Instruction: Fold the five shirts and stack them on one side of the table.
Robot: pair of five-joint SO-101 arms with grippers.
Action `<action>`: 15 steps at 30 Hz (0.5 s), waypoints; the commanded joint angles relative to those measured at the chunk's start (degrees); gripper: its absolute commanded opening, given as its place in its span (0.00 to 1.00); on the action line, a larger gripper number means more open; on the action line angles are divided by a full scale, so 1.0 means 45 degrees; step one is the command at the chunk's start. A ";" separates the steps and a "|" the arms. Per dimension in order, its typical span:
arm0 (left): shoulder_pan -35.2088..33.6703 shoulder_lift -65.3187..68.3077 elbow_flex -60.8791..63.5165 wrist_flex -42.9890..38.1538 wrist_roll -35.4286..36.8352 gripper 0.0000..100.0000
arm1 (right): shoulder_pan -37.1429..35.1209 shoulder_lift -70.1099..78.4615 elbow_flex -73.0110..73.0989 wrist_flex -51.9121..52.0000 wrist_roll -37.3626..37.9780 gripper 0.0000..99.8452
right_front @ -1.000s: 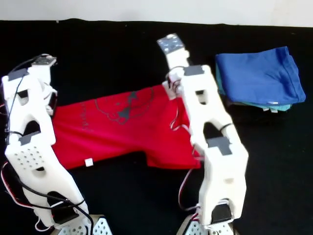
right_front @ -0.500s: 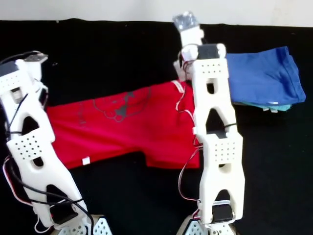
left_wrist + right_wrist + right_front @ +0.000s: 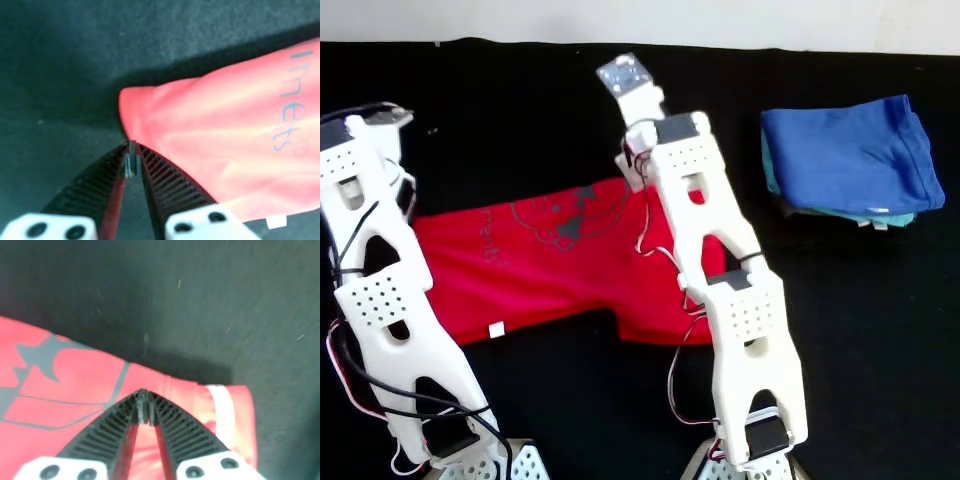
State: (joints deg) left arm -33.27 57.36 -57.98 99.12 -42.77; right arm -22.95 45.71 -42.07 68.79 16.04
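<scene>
Swinging right arm: it has come back left from beside the folded stack (image 3: 850, 160), passing over the red shirt (image 3: 550, 265), whose far right corner still lies flat, with no fold of that side begun.
Left arm: unmoved at the shirt's left end.
Right pincer (image 3: 144, 410): shut but empty, over the shirt near its far edge.
Left pincer (image 3: 131, 162): clenched on the left edge.
Shirt: spread mid table (image 3: 520, 100), between the arms; stack far right.
</scene>
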 commanded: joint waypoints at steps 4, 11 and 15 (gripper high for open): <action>-0.0107 0.0537 0.0322 -0.0703 0.0098 0.01 | 0.1495 -0.0205 0.0811 -0.0400 0.0156 0.01; -0.0088 -0.1065 -0.0225 0.0391 0.0117 0.01 | 0.1807 -0.0869 -0.1436 0.1924 0.0137 0.01; -0.0283 -0.2999 0.0303 0.0508 0.0391 0.01 | 0.1768 -0.1299 -0.3038 0.3761 0.0137 0.01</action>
State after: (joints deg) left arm -33.54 52.79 -56.92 100.18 -42.33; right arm -15.74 45.36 -49.54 80.57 16.04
